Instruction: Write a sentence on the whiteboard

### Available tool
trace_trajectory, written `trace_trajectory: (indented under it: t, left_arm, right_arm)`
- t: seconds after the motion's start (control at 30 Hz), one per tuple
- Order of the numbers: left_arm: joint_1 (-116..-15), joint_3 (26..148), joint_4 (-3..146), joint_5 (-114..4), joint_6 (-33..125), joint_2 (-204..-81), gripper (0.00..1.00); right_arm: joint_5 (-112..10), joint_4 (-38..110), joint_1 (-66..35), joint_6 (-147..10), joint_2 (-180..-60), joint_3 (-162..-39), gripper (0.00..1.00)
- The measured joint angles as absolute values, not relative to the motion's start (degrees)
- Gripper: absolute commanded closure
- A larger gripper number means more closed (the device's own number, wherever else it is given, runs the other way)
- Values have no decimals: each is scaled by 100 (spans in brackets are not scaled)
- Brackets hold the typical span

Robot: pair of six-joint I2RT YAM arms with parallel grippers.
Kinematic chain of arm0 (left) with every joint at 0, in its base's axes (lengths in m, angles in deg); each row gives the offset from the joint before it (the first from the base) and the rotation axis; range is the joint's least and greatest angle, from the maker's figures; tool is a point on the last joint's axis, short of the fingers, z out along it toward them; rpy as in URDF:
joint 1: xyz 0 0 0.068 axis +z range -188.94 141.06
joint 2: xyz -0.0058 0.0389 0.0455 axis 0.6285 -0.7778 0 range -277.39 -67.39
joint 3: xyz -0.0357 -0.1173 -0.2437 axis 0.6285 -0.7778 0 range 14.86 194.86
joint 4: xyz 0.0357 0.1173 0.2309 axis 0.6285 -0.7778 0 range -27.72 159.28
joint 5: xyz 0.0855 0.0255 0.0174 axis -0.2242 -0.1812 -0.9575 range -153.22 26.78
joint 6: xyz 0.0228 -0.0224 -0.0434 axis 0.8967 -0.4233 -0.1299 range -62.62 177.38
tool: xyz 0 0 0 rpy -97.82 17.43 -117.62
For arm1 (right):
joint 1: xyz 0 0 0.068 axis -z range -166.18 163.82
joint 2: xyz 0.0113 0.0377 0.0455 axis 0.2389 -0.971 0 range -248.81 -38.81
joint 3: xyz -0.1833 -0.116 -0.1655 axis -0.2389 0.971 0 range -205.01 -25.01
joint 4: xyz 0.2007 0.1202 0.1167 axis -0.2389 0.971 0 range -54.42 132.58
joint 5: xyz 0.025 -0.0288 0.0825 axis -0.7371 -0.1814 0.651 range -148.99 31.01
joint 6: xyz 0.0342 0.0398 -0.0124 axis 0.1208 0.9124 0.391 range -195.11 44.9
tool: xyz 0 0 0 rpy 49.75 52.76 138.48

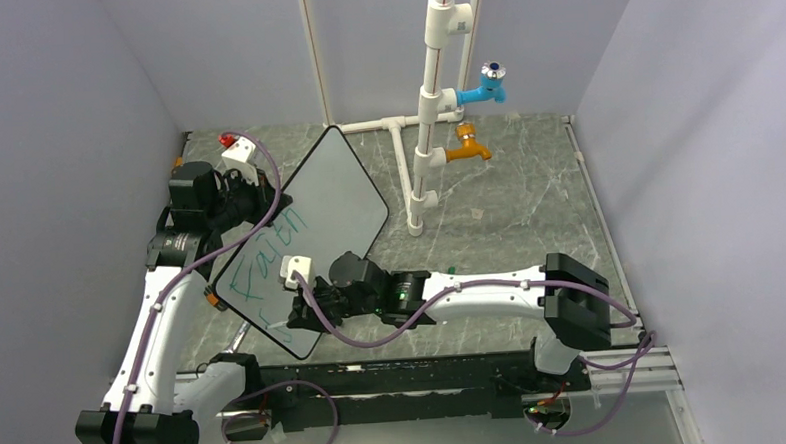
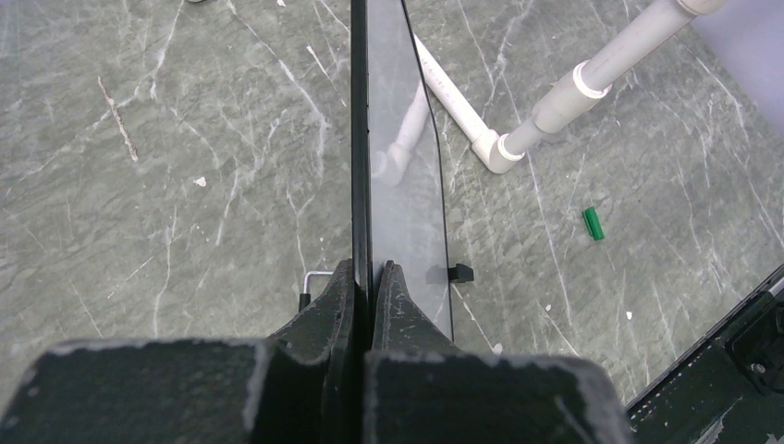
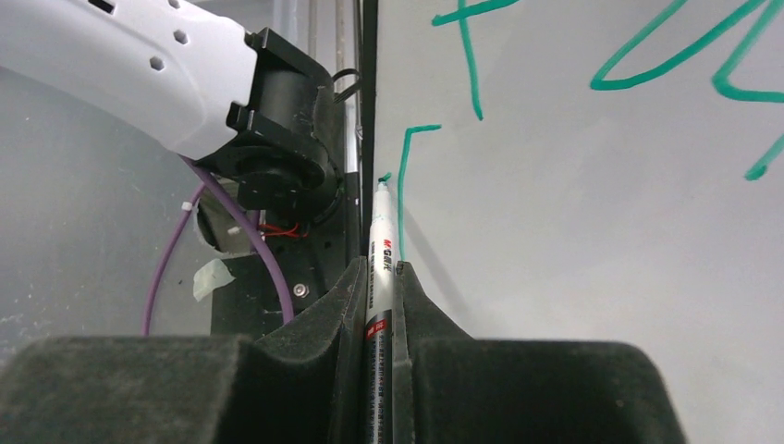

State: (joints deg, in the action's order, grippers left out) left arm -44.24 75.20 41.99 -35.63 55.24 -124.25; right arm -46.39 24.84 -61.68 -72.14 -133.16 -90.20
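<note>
The whiteboard (image 1: 323,200) stands tilted on the table's left side, its black rim clamped edge-on in my left gripper (image 2: 371,274), which is shut on it. Green handwriting (image 1: 265,256), the sentence, runs along the board; the first word reads roughly "Faith". A short fresh stroke (image 3: 404,176) begins a second line near the board's edge. My right gripper (image 3: 380,270) is shut on a white marker (image 3: 379,264). The marker's green tip (image 3: 382,185) rests at the board's surface beside that stroke. From above, the right gripper (image 1: 302,296) sits over the board's lower part.
A white pipe stand (image 1: 426,100) with a blue tap (image 1: 487,88) and an orange tap (image 1: 466,151) rises at the back. A green marker cap (image 2: 593,223) lies on the marbled table. The left arm (image 1: 184,216) stands just left of the board's edge.
</note>
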Motion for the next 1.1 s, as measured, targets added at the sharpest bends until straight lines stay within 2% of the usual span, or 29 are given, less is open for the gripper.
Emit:
trace_trajectory:
  t: [1.1]
  left_arm:
    - [-4424,7520,4201,-3561,5538,-12425,100]
  right_arm:
    - [-4589,2484,-6081,-7192,-13362,-9029,100]
